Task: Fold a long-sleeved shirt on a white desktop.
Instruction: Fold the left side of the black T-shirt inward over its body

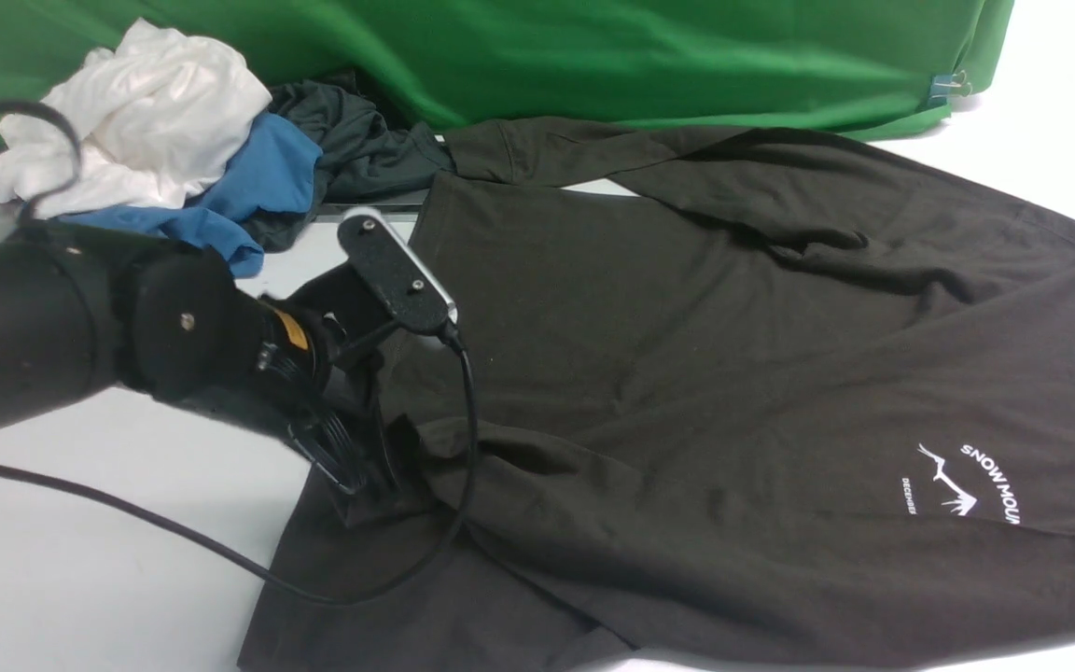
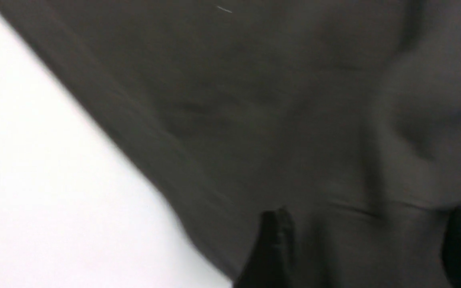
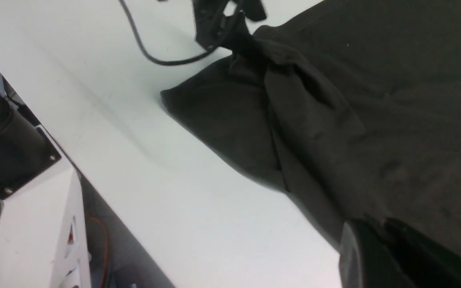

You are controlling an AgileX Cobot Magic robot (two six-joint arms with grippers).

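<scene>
Closest in the front view, the left gripper point(image 1: 362, 471) sits on a bunched fold of the long-sleeved shirt point(image 1: 687, 373), spread across the white desktop point(image 1: 80, 560). Its wrist view shows fingertips point(image 2: 273, 240) wide apart over cloth, clamping nothing. From the right wrist, the right gripper point(image 3: 384, 252) looks nearly closed, empty and high above the desk. Soft, light, limp fabric, I judge: best taken at hems.

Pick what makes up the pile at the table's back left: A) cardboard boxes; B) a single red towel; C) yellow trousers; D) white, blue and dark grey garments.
D: a crumpled white garment lies on a blue garment, with a dark grey garment beside them.
</scene>
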